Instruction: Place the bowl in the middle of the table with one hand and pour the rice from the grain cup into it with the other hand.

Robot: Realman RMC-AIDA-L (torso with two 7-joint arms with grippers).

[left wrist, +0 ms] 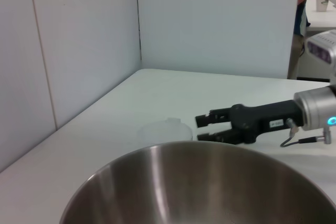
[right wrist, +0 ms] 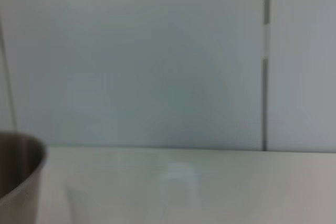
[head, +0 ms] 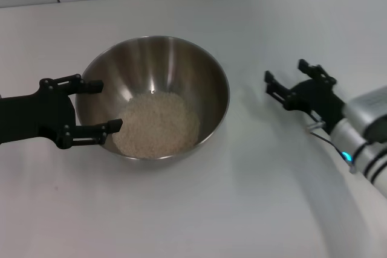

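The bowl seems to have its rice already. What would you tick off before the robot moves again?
1. Rice inside the bowl: ok.
2. Bowl near the middle of the table: ok.
3. Right gripper open and empty: ok.
4. Grain cup set down beyond the bowl: ok; upright: cannot tell.
5. Left gripper open at the bowl's rim; clear of it: cannot tell.

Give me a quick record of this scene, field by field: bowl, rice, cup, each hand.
bowl: steel bowl on the white table
rice: heap of rice inside the bowl
grain cup: clear grain cup on the table beyond the bowl, in the left wrist view
left hand: left hand open, at the bowl's left rim
right hand: right hand open, right of the bowl, holding nothing
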